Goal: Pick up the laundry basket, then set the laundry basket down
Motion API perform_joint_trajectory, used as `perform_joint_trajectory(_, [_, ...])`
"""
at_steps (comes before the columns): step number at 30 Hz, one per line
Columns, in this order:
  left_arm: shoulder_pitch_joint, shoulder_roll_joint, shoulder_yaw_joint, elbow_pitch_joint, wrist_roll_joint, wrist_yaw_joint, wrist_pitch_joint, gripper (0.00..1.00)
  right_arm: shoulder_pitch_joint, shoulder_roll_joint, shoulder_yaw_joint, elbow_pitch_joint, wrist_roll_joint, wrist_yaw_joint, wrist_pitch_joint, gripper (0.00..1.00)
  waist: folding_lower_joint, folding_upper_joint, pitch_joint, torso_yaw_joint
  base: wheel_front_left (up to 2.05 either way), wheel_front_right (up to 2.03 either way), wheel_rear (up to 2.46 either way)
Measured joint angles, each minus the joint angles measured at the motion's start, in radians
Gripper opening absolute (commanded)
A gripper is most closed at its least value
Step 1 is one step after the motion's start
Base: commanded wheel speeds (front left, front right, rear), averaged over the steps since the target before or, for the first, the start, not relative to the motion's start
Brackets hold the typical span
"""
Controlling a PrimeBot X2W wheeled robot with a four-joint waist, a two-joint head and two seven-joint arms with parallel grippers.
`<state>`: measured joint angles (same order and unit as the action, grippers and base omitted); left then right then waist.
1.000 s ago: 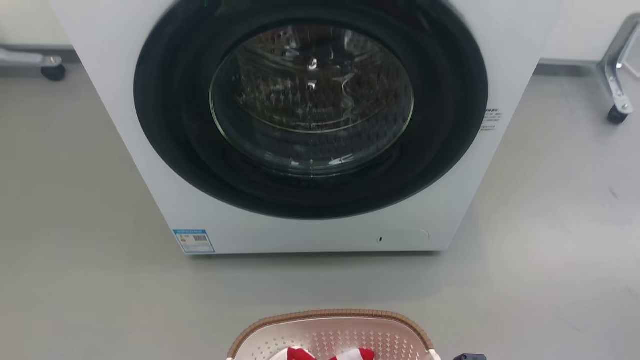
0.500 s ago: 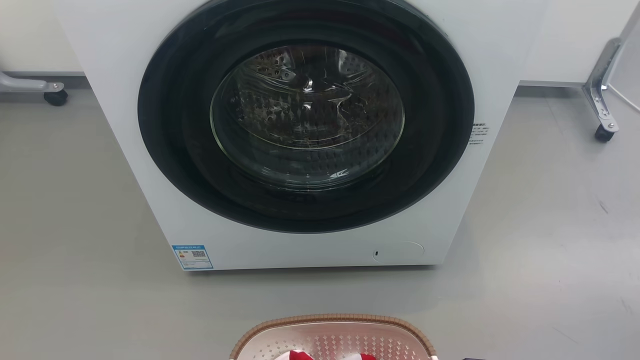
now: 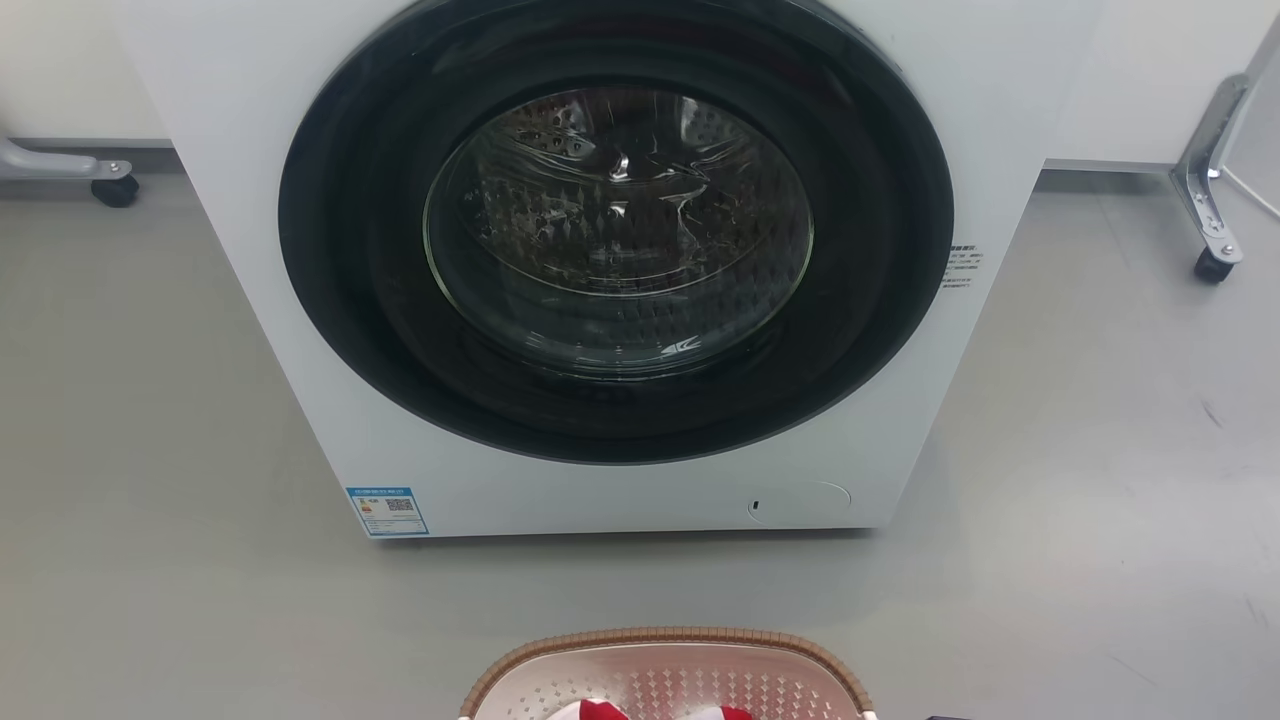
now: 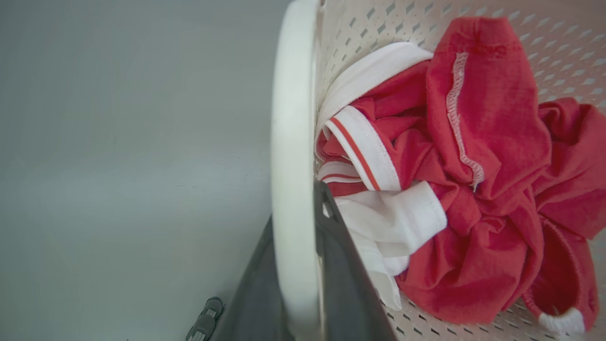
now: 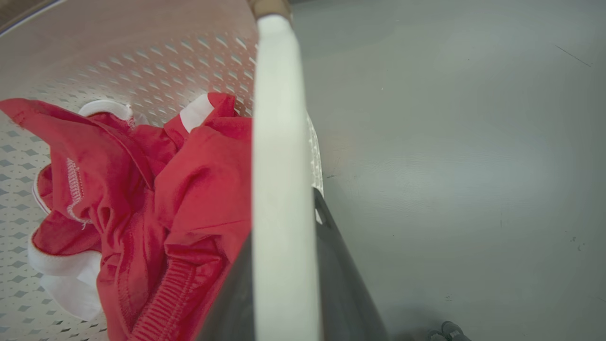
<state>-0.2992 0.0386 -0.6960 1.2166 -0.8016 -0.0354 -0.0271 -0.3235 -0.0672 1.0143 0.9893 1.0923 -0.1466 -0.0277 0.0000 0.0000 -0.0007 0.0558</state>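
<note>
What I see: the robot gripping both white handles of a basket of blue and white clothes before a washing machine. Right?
Almost. The clothes are red and white, not blue, as both wrist views show. The rest holds: jaws close on each handle of the laundry basket, before the washing machine.

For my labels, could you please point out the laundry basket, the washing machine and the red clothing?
laundry basket [image 3: 665, 636], head view, brown far rim.
washing machine [image 3: 600, 500], head view, white front below door.
red clothing [image 4: 492, 142], left wrist view, a red fold.
</note>
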Motion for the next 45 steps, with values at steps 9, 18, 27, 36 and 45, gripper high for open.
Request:
perform_joint_trajectory(9, [-0.001, 0.0, -0.003, 0.001, -0.007, 0.0, -0.001, 0.0, -0.015, 0.0, 0.026, 0.009, 0.027, 0.0, -0.006, 0.0, 0.0001, 0.0, 0.002, -0.001, 0.0, 0.0, 0.0])
perform_joint_trajectory(18, [-0.003, 0.001, -0.01, 0.004, -0.009, 0.0, -0.001, 0.0, -0.022, 0.0, 0.054, 0.012, 0.04, 0.0, -0.01, 0.0, 0.0001, 0.0, 0.005, -0.002, 0.0, 0.0, 0.0])
perform_joint_trajectory(27, [-0.006, 0.001, -0.012, 0.007, -0.015, 0.0, -0.01, 0.0, -0.037, 0.0, 0.076, 0.013, 0.053, 0.0, -0.022, 0.0, 0.0001, 0.0, 0.013, -0.003, 0.0, 0.0, 0.0])
perform_joint_trajectory(36, [-0.054, 0.001, -0.01, 0.007, -0.015, 0.004, -0.02, 0.0, -0.09, -0.001, 0.083, 0.022, 0.062, 0.0, -0.045, 0.0, 0.0001, 0.0, 0.059, -0.005, 0.0, 0.0, 0.0])
perform_joint_trajectory(45, [-0.187, 0.011, 0.007, -0.014, -0.015, 0.01, -0.047, 0.0, -0.244, 0.0, 0.067, 0.047, 0.058, 0.001, -0.08, 0.0, 0.0002, 0.0001, 0.159, -0.002, 0.0, 0.0, 0.0])
